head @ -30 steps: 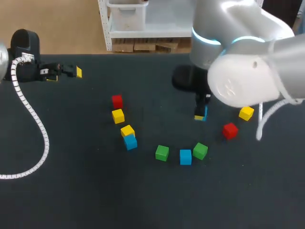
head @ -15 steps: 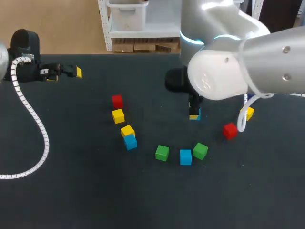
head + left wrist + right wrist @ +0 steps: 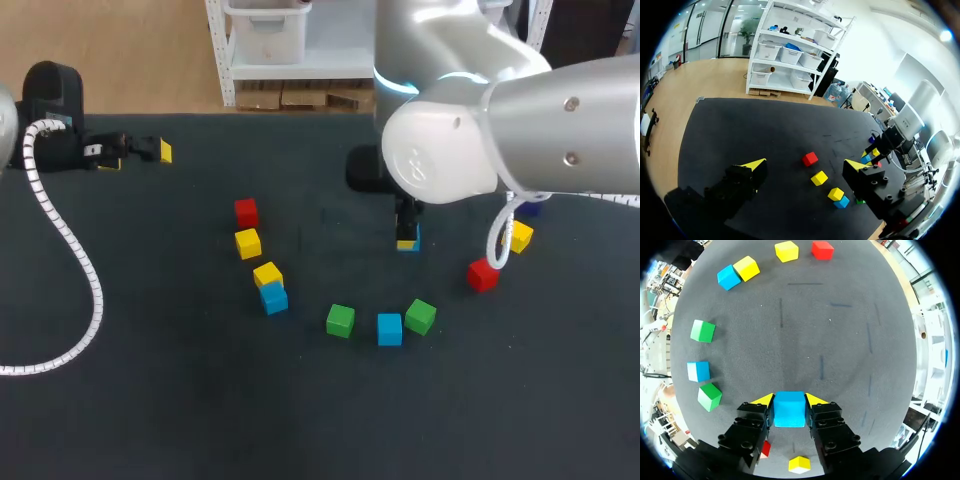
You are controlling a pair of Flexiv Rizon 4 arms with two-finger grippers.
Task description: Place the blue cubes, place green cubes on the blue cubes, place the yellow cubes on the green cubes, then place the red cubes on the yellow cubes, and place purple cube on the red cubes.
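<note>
In the right end effector [image 3: 789,400], a blue cube [image 3: 789,410], firmly pinched (left end effector [image 3: 805,164] spread wide)

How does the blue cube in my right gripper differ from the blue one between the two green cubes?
The gripped blue cube is clamped between both fingers of the right gripper; the free blue cube lies loose on the table. The gripped blue cube has bare table around it; the free blue cube has a green cube on one side and a second green cube on the other. Both match in colour, shape and size.
</note>
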